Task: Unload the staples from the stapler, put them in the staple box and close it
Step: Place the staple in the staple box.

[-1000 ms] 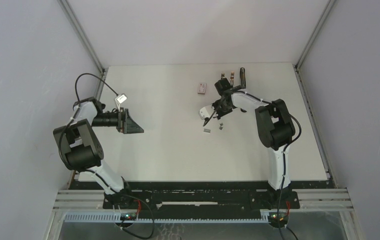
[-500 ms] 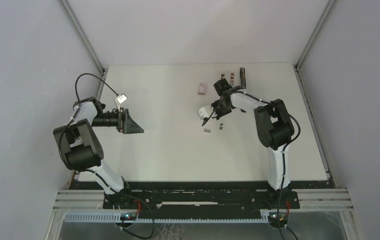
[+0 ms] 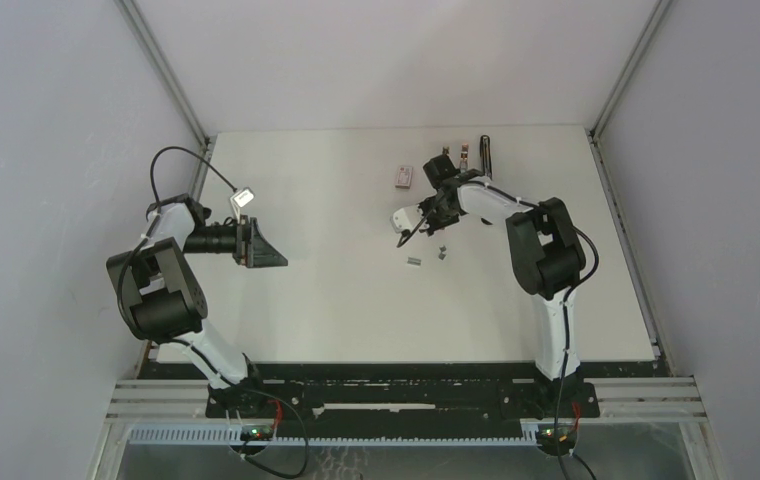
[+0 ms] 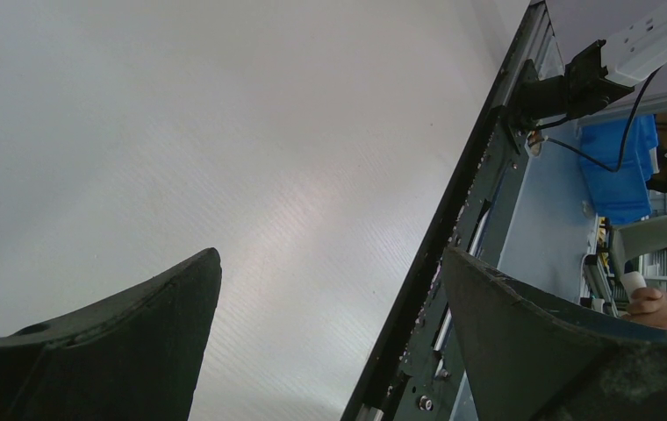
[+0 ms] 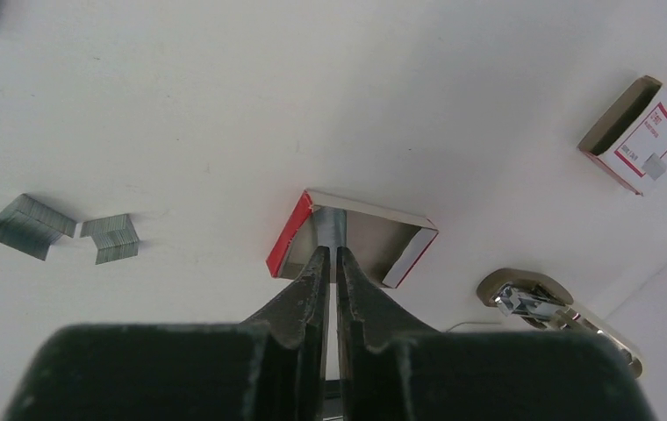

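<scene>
My right gripper point(image 5: 331, 253) is shut, and a thin silvery-grey staple strip point(image 5: 331, 226) sticks out from between its tips. The strip reaches into a small open red-edged cardboard tray point(image 5: 391, 241) just ahead. Two more staple strips point(image 5: 32, 226) point(image 5: 111, 237) lie on the table to the left, and they also show in the top view point(image 3: 414, 262) point(image 3: 441, 252). The stapler point(image 5: 532, 298) lies to the lower right, and at the back of the table in the top view point(image 3: 485, 153). My right gripper point(image 3: 424, 228) hangs just behind the loose strips. My left gripper point(image 4: 330, 263) is open and empty.
A small pinkish box point(image 5: 637, 140) with one open end lies at the upper right; in the top view point(image 3: 404, 177) it sits left of the stapler parts. My left gripper point(image 3: 276, 255) hovers over the table's left side, about midway between its front and back edges.
My right gripper has shifted slightly back and left, away from the two loose strips. The strips, the box and the left arm have not moved.
</scene>
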